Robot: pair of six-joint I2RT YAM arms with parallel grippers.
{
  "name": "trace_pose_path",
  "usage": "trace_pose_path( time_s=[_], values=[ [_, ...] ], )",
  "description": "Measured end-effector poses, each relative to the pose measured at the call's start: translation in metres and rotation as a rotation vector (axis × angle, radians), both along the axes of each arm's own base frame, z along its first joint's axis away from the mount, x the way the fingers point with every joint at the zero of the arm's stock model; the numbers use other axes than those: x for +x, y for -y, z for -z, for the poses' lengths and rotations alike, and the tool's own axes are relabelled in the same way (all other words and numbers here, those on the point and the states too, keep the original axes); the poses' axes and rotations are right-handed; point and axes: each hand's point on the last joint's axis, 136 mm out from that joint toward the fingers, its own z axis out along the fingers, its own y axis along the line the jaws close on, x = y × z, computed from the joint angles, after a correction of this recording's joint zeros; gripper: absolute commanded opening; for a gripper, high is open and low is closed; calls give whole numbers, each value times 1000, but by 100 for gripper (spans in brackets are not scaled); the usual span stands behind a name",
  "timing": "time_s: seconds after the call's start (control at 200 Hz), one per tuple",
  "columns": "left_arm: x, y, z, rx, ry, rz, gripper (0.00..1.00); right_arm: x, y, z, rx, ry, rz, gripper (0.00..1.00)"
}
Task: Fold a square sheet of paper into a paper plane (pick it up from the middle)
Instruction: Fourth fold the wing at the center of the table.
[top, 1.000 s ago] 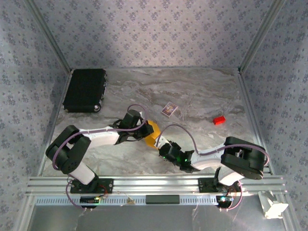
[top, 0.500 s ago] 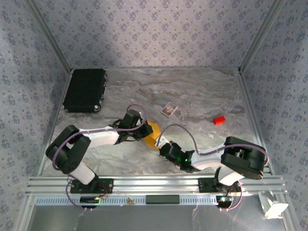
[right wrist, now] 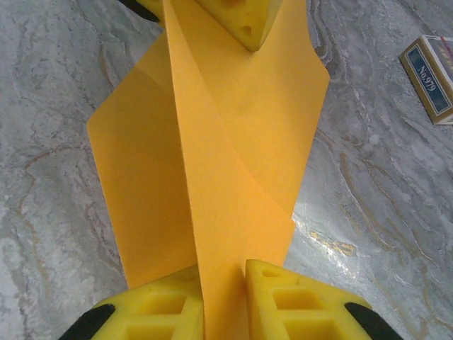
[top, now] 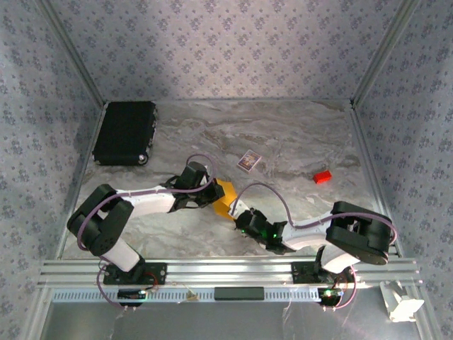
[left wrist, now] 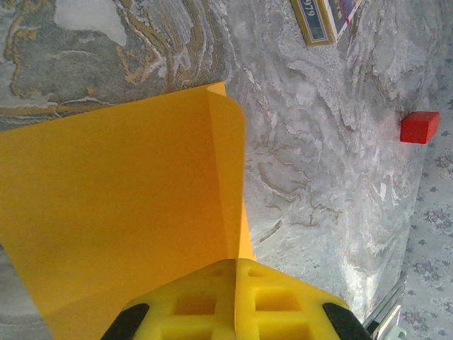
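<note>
Left end effector (left wrist: 235, 273): clamped on square sheet of paper (left wrist: 120, 212) | right end effector (right wrist: 223, 276): part open around its other end

The square sheet of paper (left wrist: 120, 212) is cut off at nine o'clock. The card (left wrist: 320, 20) is cropped at one o'clock

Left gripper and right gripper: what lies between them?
The orange-yellow sheet of paper, partly folded, stretches from the left gripper to the right gripper, as the right wrist view shows.
</note>
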Motion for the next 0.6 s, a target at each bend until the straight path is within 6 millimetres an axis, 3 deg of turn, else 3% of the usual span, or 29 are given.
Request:
trace_pose_path(
  time_s=[0.1, 0.41, 0.6],
  values=[
    [0, 0, 0, 0, 0, 0, 3, 0, -1, 0, 4, -3, -1, 25],
    [0, 0, 0, 0, -1, 0, 3, -1, -1, 0, 6, -5, -3, 21],
    [0, 0, 0, 1, 0, 0, 3, -1, -1, 0, 7, -8, -6, 25]
  ],
)
